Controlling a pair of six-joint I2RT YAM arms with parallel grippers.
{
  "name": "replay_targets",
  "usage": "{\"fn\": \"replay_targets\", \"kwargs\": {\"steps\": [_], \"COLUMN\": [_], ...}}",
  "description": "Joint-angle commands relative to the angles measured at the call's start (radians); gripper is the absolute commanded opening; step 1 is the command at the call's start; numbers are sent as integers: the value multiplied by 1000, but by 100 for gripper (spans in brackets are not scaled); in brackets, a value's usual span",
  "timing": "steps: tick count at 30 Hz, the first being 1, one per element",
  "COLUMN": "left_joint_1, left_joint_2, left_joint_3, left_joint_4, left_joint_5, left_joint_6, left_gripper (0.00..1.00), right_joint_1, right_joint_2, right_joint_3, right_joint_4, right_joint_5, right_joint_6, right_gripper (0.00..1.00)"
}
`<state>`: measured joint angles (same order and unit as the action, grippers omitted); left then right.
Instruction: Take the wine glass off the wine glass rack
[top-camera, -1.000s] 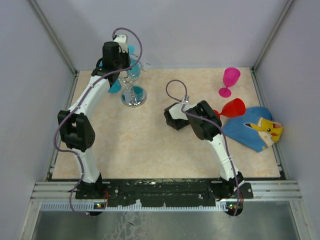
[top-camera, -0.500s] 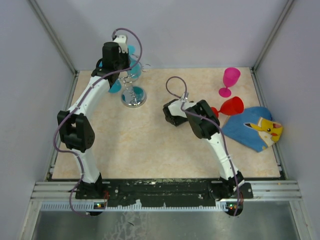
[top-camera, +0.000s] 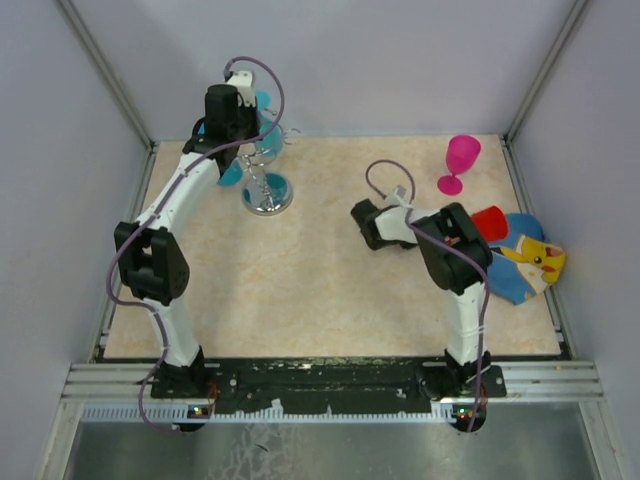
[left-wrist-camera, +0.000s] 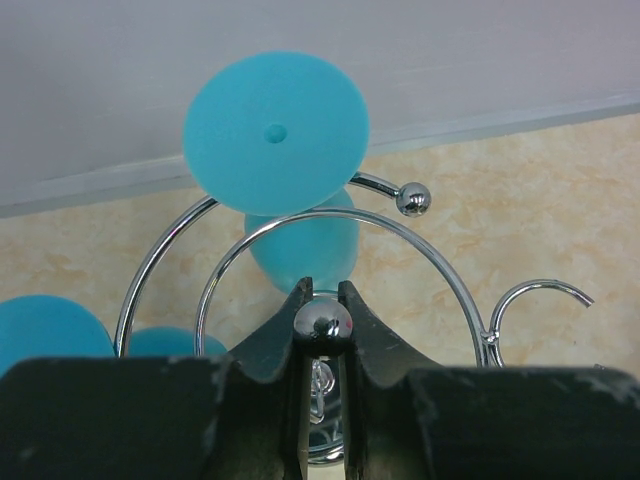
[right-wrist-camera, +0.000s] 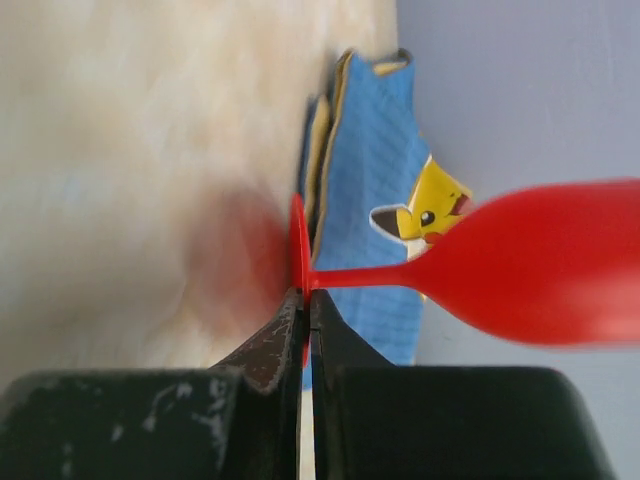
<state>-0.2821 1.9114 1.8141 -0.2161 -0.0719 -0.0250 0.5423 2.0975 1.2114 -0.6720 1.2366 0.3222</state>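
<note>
The wine glass rack (top-camera: 266, 200) is silver wire on a round base at the back left. Cyan wine glasses (top-camera: 263, 101) hang from its arms. In the left wrist view one hangs upside down with its foot (left-wrist-camera: 275, 130) facing me. My left gripper (left-wrist-camera: 322, 300) is shut on the rack's top ball (left-wrist-camera: 322, 322). My right gripper (right-wrist-camera: 305, 300) is shut on the foot of a red wine glass (right-wrist-camera: 545, 265), holding it sideways. In the top view the red bowl (top-camera: 491, 221) shows behind the right arm and the fingers are hidden.
A pink wine glass (top-camera: 460, 160) stands upright at the back right. A blue cloth with a yellow cartoon figure (top-camera: 520, 265) lies at the right edge, just past the red glass. Grey walls close in the table at the back and sides.
My right arm has moved to the right with the red wine glass, toward the blue cloth. My left arm and the rack have not moved.
</note>
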Motion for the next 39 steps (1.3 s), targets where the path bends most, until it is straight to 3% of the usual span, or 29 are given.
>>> {"fn": "replay_targets", "kwargs": {"steps": [1,7,27,39], "left_joint_1": [-7,-8,-8,-8], "left_joint_2": [-34,-46,-17,-3], "left_joint_3": [12,-17,14,14], "left_joint_4": [33,47,30,21], "left_joint_5": [3,-16,-20,-35], "left_joint_6": [-24,-1,-9,-13], "left_gripper": [0,0,0,0], "right_joint_1": [-49,-39,-53,-51], "right_joint_2": [5,132,162,178], "right_joint_3": [115,165,234,263], "right_joint_4": [222,221,209,127], "right_joint_5": [-111,-130,-238,-247], "right_joint_6": [-165,-155,-288,-269], "right_gripper": [0,0,0,20]}}
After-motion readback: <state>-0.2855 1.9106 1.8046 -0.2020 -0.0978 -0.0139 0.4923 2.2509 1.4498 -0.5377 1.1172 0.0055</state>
